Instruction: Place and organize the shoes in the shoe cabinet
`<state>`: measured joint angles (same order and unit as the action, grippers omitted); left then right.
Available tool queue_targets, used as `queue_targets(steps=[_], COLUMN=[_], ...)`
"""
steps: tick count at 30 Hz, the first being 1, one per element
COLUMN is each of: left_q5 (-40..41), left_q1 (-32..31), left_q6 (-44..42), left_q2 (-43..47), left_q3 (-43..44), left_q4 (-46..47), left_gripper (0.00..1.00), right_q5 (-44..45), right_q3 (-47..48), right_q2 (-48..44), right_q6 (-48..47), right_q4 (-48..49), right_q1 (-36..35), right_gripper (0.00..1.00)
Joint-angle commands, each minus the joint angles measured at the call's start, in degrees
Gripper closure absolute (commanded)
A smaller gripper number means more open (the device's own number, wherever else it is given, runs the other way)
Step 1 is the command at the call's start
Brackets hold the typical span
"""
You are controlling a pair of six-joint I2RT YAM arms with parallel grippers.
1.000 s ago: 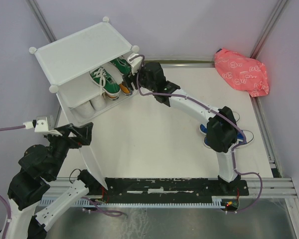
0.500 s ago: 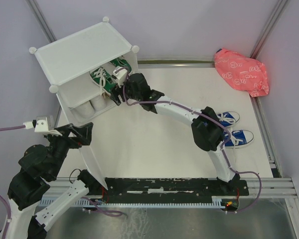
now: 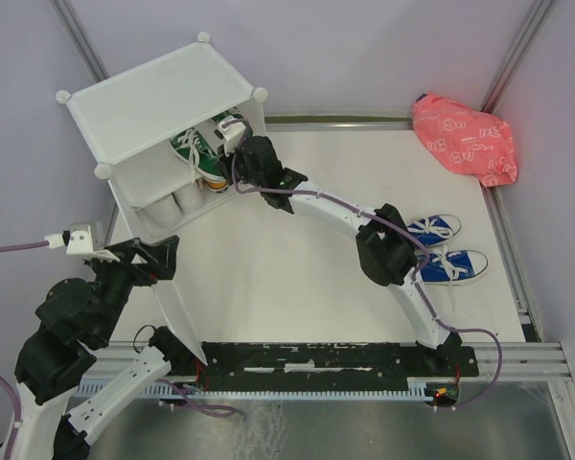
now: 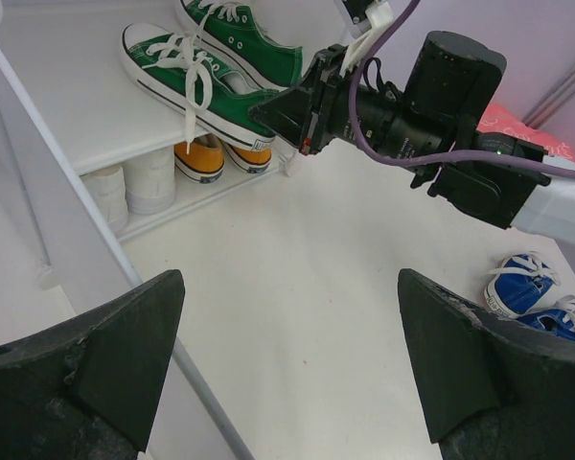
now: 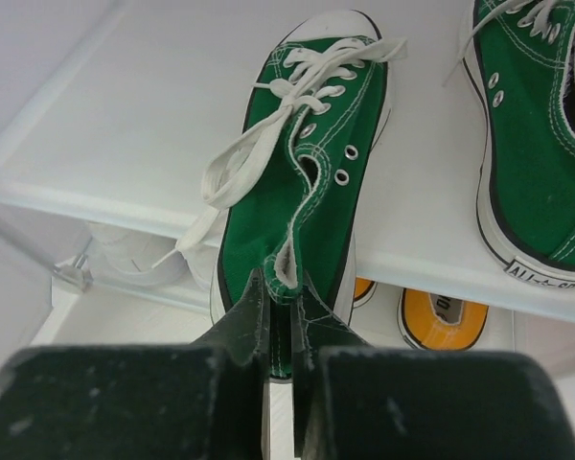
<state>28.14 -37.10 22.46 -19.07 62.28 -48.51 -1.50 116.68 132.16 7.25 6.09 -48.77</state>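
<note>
The right pincer (image 5: 278, 292) is pinched shut on the heel collar of a green shoe (image 5: 297, 192), the canvas bunched between its tips. In the wrist view the shoe lies sole down on the upper shelf (image 5: 125, 125) of the cabinet (image 3: 153, 96), its long axis running 6 to 12, toe at 12 and deep inside, heel at 6 and seemingly jutting past the shelf's front edge. Seen from above, the toe heads toward about 10.

Its mate (image 5: 532, 172) sits at 3 of it, roughly parallel. The orange pair (image 5: 450, 321) shows below the shelf, with the white pair (image 4: 134, 182) further along that lower level.

This looks like the tidying of the green pair. The next move likely calls for a short push along the shoe's axis until the heel is in line with its mate, then a release.

The blue pair (image 3: 441, 247) waits on the table (image 3: 297, 278), at 3 of the top view. The left pincer (image 4: 287, 326) hangs wide open, holding nothing.
</note>
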Motion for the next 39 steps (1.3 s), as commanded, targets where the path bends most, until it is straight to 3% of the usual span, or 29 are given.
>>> queue_targets(steps=[1,12,19,25,31,34,39], left_q5=[-0.1,-0.2,-0.3,-0.7,-0.3,0.4,0.2], left_q1=[0.1,0.1,0.1,0.1,0.1,0.1,0.1], left_q6=[-0.6,-0.8,-1.0,-1.1,-1.1,-0.7,-0.4], left_q2=[-0.7,-0.8,-1.1,-1.7,-1.8,-1.8,-1.9], left_q3=[-1.3,-1.5,-1.5,-2.2,-2.3,-2.1,-1.2], left_q4=[-7.4,-7.1,-6.9,-6.0,-6.0,-6.2,-7.0], left_gripper=[0.01,0.01,0.01,0.01,0.01,0.01,0.01], right_q5=[1.5,12.6,14.7,15.1,11.6,12.3,16.9], right_q3=[5.3,26.6,24.0,23.5,15.9,7.7,-9.1], right_q2=[1.0,13.8,14.6,14.6,9.5,3.1,-11.8], right_q6=[-0.1,-7.3,-5.2,-3.7,-3.5,-3.5,-1.1], right_q4=[4.1,4.2,7.5,7.0,6.8,8.4,6.8], right_q1=[-0.2,0.3,3.4,5.7,5.3,4.0,2.0], right_gripper=[0.97,0.96,0.94,0.72,0.36,0.24,0.17])
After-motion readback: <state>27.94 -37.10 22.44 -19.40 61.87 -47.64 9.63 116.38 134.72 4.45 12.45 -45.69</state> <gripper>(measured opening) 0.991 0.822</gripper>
